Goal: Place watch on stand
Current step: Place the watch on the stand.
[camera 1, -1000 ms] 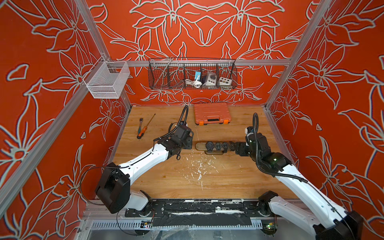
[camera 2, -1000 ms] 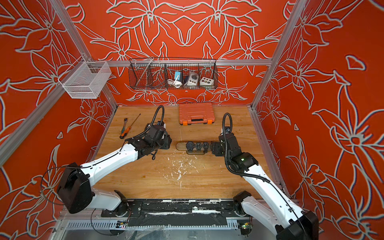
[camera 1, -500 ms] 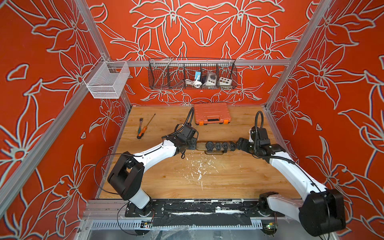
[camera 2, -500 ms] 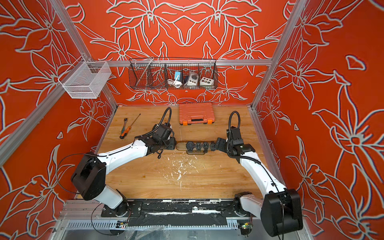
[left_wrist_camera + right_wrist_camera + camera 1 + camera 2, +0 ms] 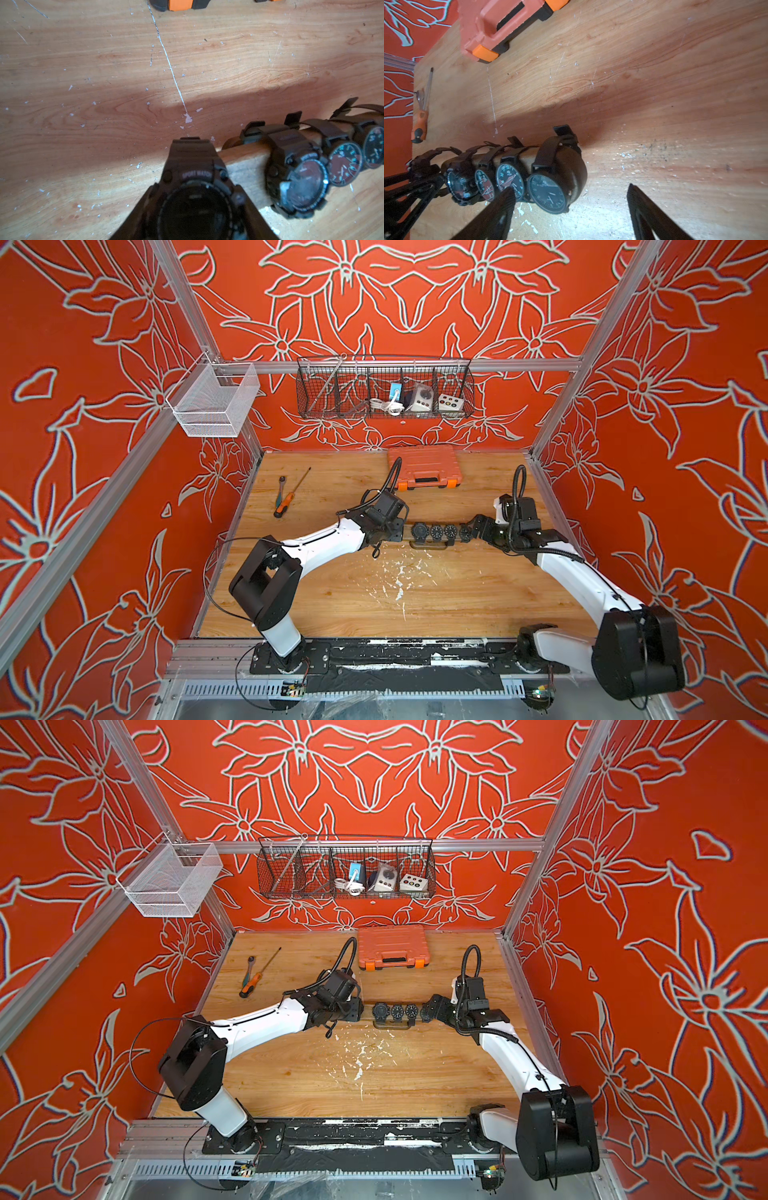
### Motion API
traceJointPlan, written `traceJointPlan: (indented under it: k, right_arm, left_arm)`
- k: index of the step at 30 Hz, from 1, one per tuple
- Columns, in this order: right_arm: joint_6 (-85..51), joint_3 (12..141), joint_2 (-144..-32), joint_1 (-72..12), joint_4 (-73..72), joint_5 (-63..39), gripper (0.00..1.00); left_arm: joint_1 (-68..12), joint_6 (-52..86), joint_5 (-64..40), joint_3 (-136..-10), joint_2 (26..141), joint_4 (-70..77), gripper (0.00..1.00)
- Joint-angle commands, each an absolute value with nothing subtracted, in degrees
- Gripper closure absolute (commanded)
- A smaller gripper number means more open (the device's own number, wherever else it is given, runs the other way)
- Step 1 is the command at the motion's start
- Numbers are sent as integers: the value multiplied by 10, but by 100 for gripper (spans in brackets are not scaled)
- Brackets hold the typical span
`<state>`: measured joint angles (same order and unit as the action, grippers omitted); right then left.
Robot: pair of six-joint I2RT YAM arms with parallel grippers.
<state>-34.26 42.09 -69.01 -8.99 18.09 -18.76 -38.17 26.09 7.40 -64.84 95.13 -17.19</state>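
Observation:
The stand (image 5: 430, 546) is a dark wooden bar mid-table, with several black watches (image 5: 436, 531) strapped along it in both top views. My left gripper (image 5: 400, 529) is shut on a black sport watch (image 5: 191, 166) at the bar's left end, beside bare wood of the stand (image 5: 243, 164). I cannot tell whether its strap is round the bar. My right gripper (image 5: 473, 526) stands open at the bar's right end. In the right wrist view the right gripper (image 5: 570, 189) has its fingers wide apart, holding nothing, with the last watch (image 5: 548, 193) just beyond them.
An orange tool case (image 5: 424, 468) lies at the back of the table, close behind the left wrist. A screwdriver (image 5: 291, 493) and a small wrench (image 5: 280, 491) lie at the back left. A wire basket (image 5: 384, 389) and a white basket (image 5: 214, 400) hang on the walls.
My left gripper has carried the sport watch rightward up to the stand's left end. The right arm has swung its elbow inward and its jaws have spread wider.

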Motion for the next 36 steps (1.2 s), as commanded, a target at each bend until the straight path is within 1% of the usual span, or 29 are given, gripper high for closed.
traceJointPlan:
  k: [1, 7, 12, 18, 20, 23, 28, 36]
  right_arm:
    - [-345, 410, -686, -87, 164, -214, 13]
    - [-340, 406, -685, -87, 166, -216, 13]
    - [-338, 405, -679, -87, 171, -210, 13]
    - [-337, 404, -675, -87, 171, -210, 14]
    - [-336, 403, -673, -87, 169, -210, 14]
    - [-337, 404, -671, -87, 170, -211, 14]
    - [-335, 408, -672, -86, 171, -211, 14]
    - [-333, 404, -664, -87, 174, -211, 15]
  left_arm:
    - [-388, 270, 70, -664, 956, -172, 74]
    - [-394, 270, 58, -668, 961, -171, 65]
    - [-397, 267, 52, -666, 959, -167, 50]
    - [-398, 265, 43, -664, 952, -162, 45]
    - [-398, 264, 46, -661, 946, -159, 40]
    - [-398, 263, 51, -654, 933, -156, 35]
    - [-398, 259, 55, -654, 920, -161, 35]
    - [-398, 259, 52, -655, 921, -160, 41]
